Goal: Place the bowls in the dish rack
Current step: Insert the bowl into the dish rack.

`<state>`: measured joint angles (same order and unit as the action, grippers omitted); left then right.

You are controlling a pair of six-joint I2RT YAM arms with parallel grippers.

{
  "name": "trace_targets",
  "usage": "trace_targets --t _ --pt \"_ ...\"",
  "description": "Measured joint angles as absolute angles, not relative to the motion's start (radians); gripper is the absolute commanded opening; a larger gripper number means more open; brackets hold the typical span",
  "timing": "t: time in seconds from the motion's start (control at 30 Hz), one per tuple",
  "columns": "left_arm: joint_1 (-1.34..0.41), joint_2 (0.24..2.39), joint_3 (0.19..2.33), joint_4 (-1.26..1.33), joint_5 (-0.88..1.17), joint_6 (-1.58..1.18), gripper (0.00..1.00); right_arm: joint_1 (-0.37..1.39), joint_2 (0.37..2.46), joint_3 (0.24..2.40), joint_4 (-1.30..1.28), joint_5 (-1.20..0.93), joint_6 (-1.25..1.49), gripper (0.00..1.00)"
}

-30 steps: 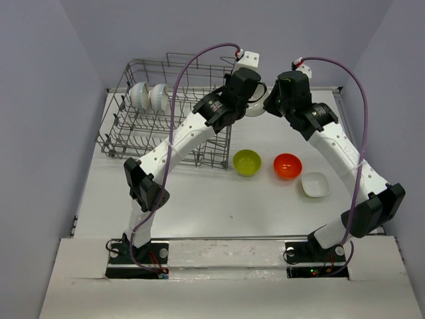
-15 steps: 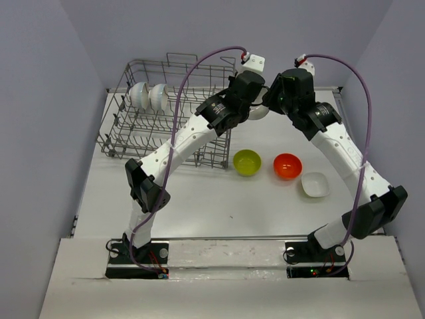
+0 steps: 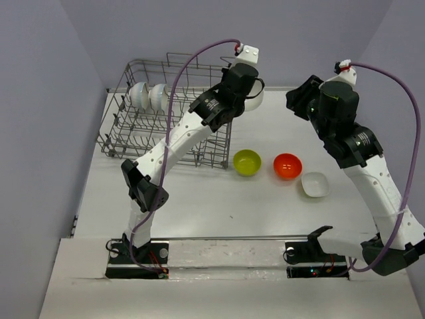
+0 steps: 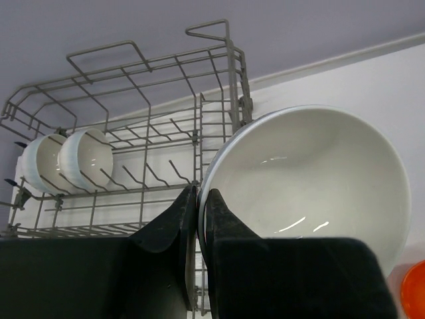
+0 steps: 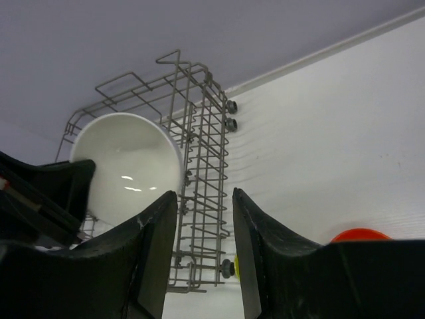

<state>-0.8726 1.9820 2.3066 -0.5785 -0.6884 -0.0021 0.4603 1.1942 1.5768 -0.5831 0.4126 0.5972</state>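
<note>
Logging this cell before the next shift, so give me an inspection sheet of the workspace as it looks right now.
Surface: white table, no spills seen.
Job's things: dish rack at far left holds two white bowls on edge; large white bowl held up by the left gripper beside the rack's right side; green bowl, red bowl and small white bowl sit on the table.
Clutter: nothing seen.
Grippers: left gripper shut on the large white bowl's rim; right gripper open, empty.
Cables: left purple cable and right purple cable arch above their arms.
Surroundings: plain lavender walls; nothing else seen.
</note>
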Motion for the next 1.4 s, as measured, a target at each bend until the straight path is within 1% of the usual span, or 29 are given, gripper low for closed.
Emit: trace_targets --t 0.1,0.23,0.33,0.5,0.67,0.8,0.9,1.13,1.4 --pt "-0.821 1.959 2.311 -0.57 -0.685 0.012 0.0 0.46 1.163 1.533 -0.583 0.436 0.59 0.45" --pt "-0.685 1.915 2.312 -0.554 -0.676 0.028 0.0 0.46 1.154 1.481 -0.587 0.455 0.574 0.45" --pt "-0.554 1.892 2.312 -0.495 -0.693 0.059 0.0 0.46 1.16 1.444 -0.593 0.461 0.564 0.45" --pt "-0.422 1.893 2.31 -0.376 -0.76 0.134 0.0 0.46 1.172 1.393 -0.588 0.463 0.549 0.45" --pt "-0.391 1.942 2.326 -0.199 -0.829 0.242 0.0 0.46 1.179 1.308 -0.569 0.463 0.537 0.44" --pt "-0.389 2.05 2.33 0.009 -0.905 0.367 0.0 0.46 1.194 1.254 -0.55 0.459 0.527 0.44" --pt "-0.389 2.134 2.334 0.097 -0.944 0.442 0.0 0.46 1.205 1.223 -0.537 0.457 0.522 0.44" --pt "-0.384 2.309 2.384 0.178 -0.976 0.552 0.0 0.46 1.212 1.17 -0.495 0.455 0.515 0.44" --pt "-0.373 2.388 2.385 0.274 -1.005 0.685 0.0 0.46 1.219 1.11 -0.452 0.438 0.516 0.44"
